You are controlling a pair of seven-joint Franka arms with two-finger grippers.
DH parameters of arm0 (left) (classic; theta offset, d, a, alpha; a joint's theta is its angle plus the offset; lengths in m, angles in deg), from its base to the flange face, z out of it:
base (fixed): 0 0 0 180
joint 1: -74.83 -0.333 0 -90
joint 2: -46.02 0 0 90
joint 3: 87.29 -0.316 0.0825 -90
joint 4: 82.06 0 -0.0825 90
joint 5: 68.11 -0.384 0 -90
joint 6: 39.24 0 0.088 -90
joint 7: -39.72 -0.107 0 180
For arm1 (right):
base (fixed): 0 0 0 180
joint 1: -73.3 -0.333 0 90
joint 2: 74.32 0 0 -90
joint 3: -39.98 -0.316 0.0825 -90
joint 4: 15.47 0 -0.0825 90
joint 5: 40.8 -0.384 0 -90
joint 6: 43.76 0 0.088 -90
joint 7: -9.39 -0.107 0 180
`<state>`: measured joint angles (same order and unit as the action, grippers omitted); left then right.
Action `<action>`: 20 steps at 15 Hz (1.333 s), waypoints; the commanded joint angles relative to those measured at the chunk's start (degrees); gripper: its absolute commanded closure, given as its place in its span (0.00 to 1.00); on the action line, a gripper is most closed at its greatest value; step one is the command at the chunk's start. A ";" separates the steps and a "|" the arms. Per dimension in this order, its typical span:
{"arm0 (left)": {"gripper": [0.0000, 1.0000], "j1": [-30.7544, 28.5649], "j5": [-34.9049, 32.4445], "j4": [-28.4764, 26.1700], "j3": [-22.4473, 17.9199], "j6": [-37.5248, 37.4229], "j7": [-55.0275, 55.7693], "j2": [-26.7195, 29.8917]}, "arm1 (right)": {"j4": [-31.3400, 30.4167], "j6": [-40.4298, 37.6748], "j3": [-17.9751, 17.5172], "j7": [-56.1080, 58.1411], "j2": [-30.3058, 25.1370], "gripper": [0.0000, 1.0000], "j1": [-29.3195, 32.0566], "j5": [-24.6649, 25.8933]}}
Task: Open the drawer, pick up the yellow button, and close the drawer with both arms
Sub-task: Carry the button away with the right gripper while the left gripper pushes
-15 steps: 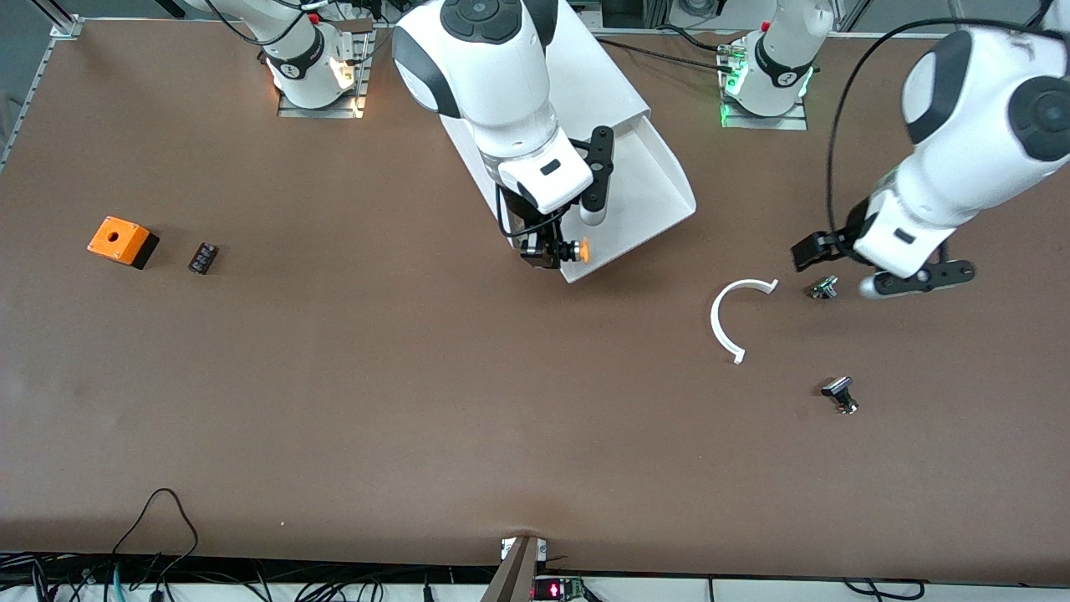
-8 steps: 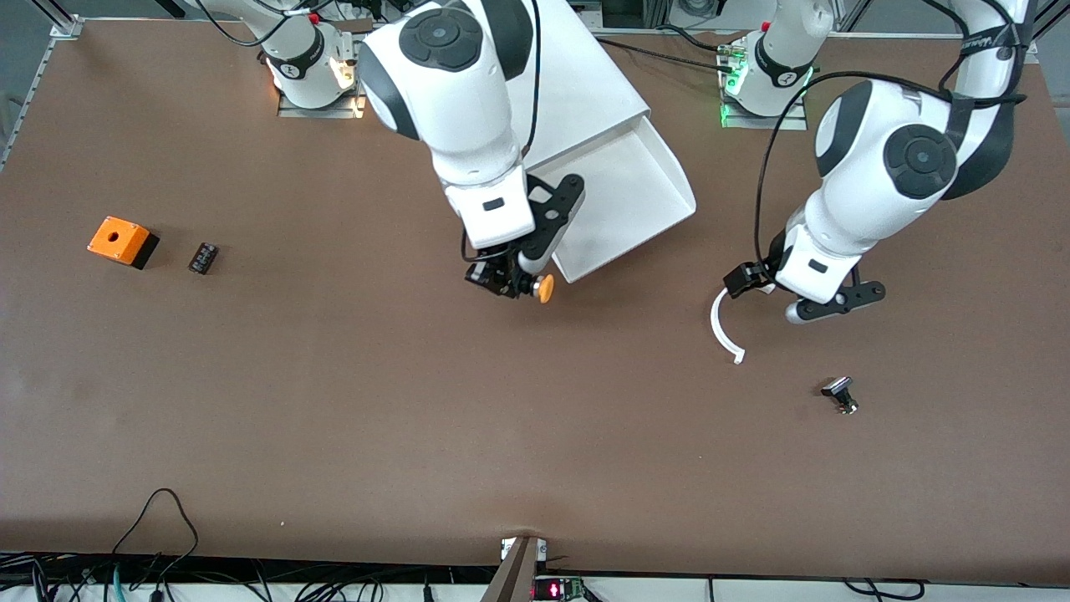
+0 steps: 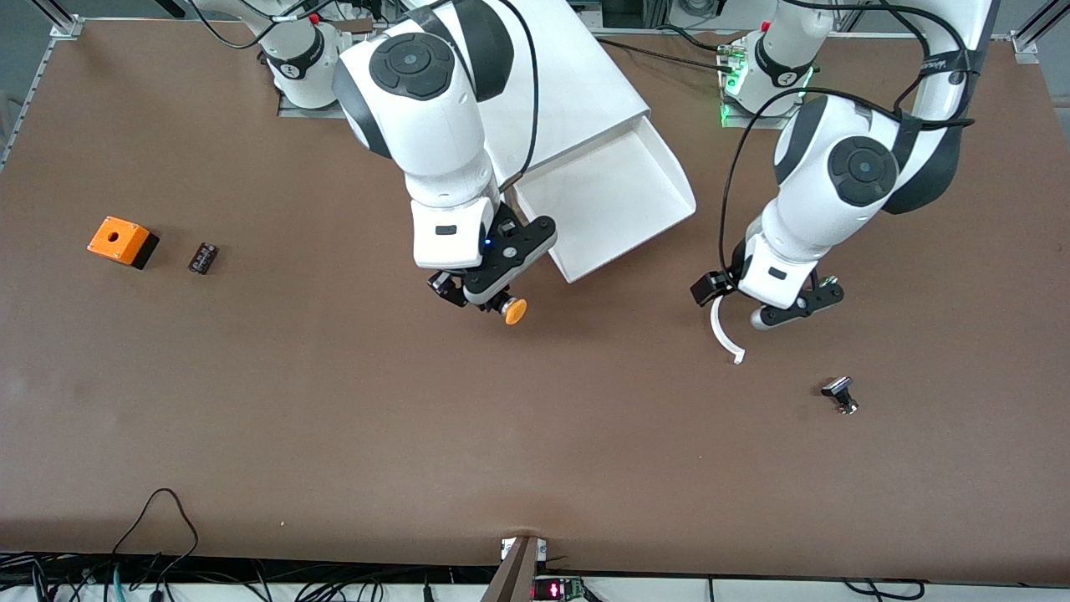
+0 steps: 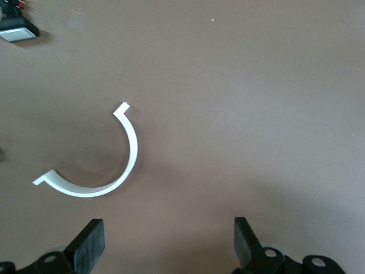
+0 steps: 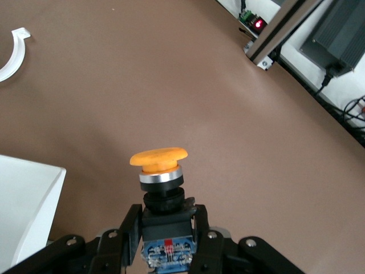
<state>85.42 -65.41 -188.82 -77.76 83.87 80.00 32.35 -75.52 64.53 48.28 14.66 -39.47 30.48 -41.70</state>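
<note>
The right gripper (image 3: 483, 299) gripped the orange-capped, black-bodied button (image 3: 511, 310) above bare table beside the pulled-out white drawer (image 3: 614, 201), clearing it for closing, while the left gripper (image 3: 748, 305) hovered open over a white curved strip (image 3: 724, 333).

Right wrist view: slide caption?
Right gripper shut on the orange-capped button, above bare tabletop beside the open drawer's corner.
</note>
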 commanded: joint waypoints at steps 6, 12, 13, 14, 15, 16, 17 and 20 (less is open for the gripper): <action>0.00 1.27 0.64 -0.20 -0.21 2.39 2.00 -1.02 | -0.24 -2.55 -0.12 -15.36 -0.31 0.77 1.61 -0.25; 0.00 2.15 0.20 -0.20 -0.21 2.48 4.03 -1.37 | -0.07 -15.73 0.06 -15.38 -0.57 0.78 5.99 -0.34; 0.00 2.06 0.20 -0.20 -0.21 2.48 4.03 -1.37 | -0.07 -16.00 0.05 -14.33 -0.57 0.78 6.35 -0.42; 0.00 2.15 0.20 -0.20 -0.21 2.48 4.03 -1.37 | -0.15 -16.09 0.23 -13.71 -0.66 0.78 6.35 -0.42; 0.00 2.15 0.20 -0.20 -0.13 2.48 4.03 -1.37 | -0.07 -16.09 0.32 -13.01 -0.66 0.78 6.44 -0.42; 0.00 2.15 0.20 -0.20 -0.21 2.48 4.03 -1.28 | -0.07 -16.18 0.32 -11.61 -0.66 0.78 6.96 -0.34; 0.00 2.15 0.20 -0.20 -0.13 2.48 4.03 -1.37 | -0.15 -16.18 0.32 -10.11 -0.66 0.78 7.58 -0.34; 0.00 2.15 0.20 -0.20 -0.13 2.40 4.11 -1.37 | -0.07 -19.33 0.41 -4.41 -0.66 0.78 10.30 -0.25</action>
<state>87.20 -65.41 -188.83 -77.71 85.52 83.38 31.09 -75.60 48.03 48.92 5.69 -39.44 38.54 -41.69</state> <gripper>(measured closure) 0.000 0.586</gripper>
